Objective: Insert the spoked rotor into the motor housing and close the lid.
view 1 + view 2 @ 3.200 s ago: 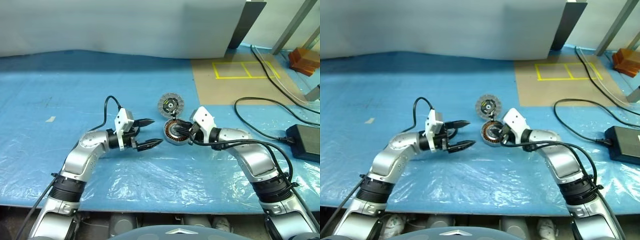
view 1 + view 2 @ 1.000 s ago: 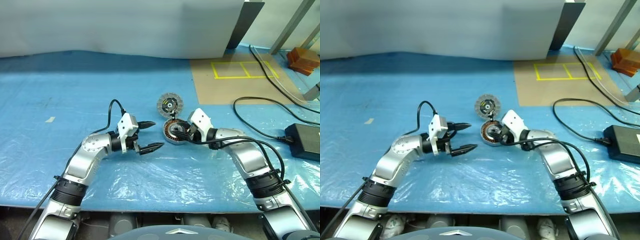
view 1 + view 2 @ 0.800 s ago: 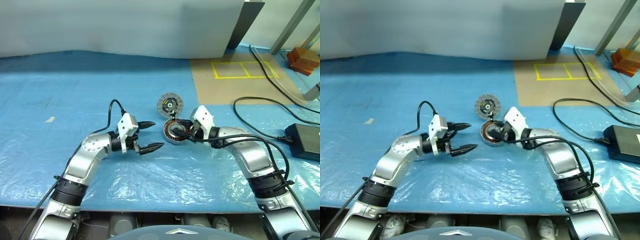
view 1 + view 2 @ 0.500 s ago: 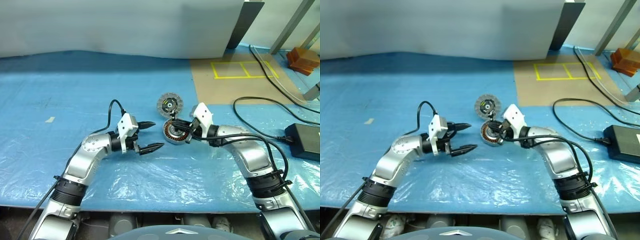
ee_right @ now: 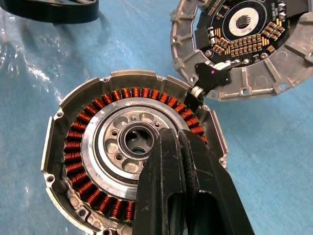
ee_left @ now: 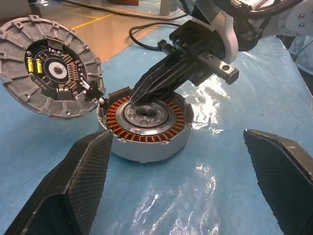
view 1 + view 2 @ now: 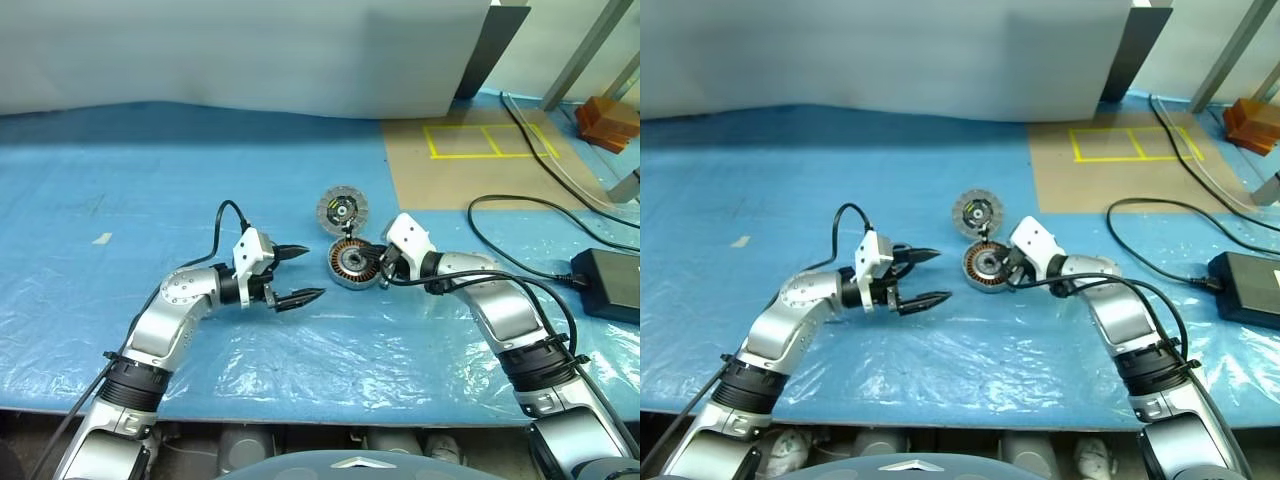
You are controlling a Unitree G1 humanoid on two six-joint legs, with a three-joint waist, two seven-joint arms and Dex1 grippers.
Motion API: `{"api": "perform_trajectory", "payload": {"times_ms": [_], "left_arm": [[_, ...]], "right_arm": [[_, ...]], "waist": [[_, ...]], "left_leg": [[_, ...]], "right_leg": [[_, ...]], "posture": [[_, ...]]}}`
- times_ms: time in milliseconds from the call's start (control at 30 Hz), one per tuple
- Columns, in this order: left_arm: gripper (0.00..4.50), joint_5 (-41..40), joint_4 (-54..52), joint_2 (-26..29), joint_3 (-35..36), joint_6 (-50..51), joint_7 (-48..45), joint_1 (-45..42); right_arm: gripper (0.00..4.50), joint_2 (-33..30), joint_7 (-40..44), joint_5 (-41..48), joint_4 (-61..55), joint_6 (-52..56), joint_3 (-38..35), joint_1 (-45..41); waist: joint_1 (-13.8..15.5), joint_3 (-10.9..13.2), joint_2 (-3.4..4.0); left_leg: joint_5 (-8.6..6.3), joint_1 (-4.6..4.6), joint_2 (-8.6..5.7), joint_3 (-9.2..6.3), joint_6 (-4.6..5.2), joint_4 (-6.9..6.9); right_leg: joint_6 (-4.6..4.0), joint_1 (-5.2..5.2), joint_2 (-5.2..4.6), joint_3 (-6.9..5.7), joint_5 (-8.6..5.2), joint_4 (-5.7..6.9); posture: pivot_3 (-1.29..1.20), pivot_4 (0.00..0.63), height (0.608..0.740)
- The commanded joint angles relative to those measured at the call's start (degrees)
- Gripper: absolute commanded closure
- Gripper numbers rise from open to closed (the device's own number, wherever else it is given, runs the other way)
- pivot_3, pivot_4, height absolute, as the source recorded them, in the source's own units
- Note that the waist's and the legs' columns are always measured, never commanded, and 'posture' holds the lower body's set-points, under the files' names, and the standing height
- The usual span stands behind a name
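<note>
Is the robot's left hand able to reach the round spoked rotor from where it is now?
Probably yes. The left gripper is open, and the spoked rotor lies uncovered in the motor housing just past it. The right gripper, shut, sits over the rotor.

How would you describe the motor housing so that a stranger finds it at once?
On the blue plastic sheet, look between the two robot arms, just before the right gripper. The motor housing is the round silver cup there. Unlike the flat grey disc touching its far edge, it holds a ring of copper windings.
</note>
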Motion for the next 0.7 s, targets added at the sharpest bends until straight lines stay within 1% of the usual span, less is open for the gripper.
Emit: {"api": "perform_trajectory", "payload": {"times_ms": [33, 133, 233, 333, 467, 600, 700], "left_arm": [[0.0, -0.7, -0.61, 0.24, 0.98, -0.97, -0.55, 0.03], [0.0, -0.67, -0.54, 0.39, 1.0, -1.16, -0.78, 0.04], [0.0, -0.71, -0.47, 0.44, 1.04, -1.19, -1.01, 0.06], [0.0, -0.8, -0.42, 0.49, 1.08, -1.14, -1.3, 0.08], [0.0, -0.81, -0.36, 0.59, 1.17, -1.21, -1.52, 0.09], [0.0, -0.74, -0.33, 0.73, 1.32, -1.31, -1.59, 0.17], [0.0, -0.73, -0.28, 0.81, 1.42, -1.31, -1.61, 0.19]], "right_arm": [[4.46, 3.28, -0.28, 3.34, -1.68, 1.19, -1.43, 0.82], [4.46, 6.33, 0.31, 9.19, -5.43, 2.04, -5.71, -0.3], [4.46, 6.31, 1.33, 10.99, -6.87, 3.47, -6.24, -0.6], [4.46, 5.32, 0.86, 8.59, -5.99, 3.24, -4.1, -0.21], [4.46, 3.76, -0.38, 2.5, -1.21, 0.36, 0.03, 0.81], [4.46, 3.72, -1.22, 1.08, 2.82, -0.29, 0.43, 2.11], [4.46, 2.98, -0.9, 0.94, 2.55, -0.97, 0.41, 2.62]], "waist": [[-0.03, 0.0, -0.01], [-0.23, 0.01, 0.01], [-0.11, 0.01, 0.02], [0.09, 0.01, 0.02], [-0.03, 0.01, 0.02], [-0.03, 0.0, 0.01], [-0.01, 0.0, 0.0]], "left_leg": [[0.0, 0.0, 0.01, 0.0, 0.0, 0.01], [0.0, -0.04, 0.02, 0.02, 0.0, -0.01], [0.0, -0.22, 0.01, 0.01, 0.01, -0.02], [0.0, -0.23, 0.01, 0.01, 0.0, -0.03], [0.0, -0.23, 0.01, 0.01, 0.0, -0.03], [0.0, -0.19, 0.01, 0.02, 0.0, -0.03], [0.0, -0.11, 0.01, 0.01, 0.0, -0.01]], "right_leg": [[0.0, 0.0, 0.0, 0.0, 0.0, 0.0], [-0.02, -0.08, 0.01, 0.0, 0.01, 0.01], [-0.02, -0.22, 0.01, -0.01, 0.01, 0.0], [-0.02, -0.21, 0.01, -0.02, 0.01, -0.02], [-0.02, -0.21, 0.0, -0.02, 0.01, -0.02], [-0.02, -0.19, 0.01, -0.01, 0.01, -0.01], [-0.02, -0.11, 0.0, -0.01, 0.01, 0.0]], "posture": [[0.0, 0.15, 0.74], [0.0, 0.15, 0.74], [0.0, 0.15, 0.74], [0.0, 0.15, 0.74], [0.0, 0.15, 0.74], [0.0, 0.15, 0.74], [0.0, 0.15, 0.74]]}}
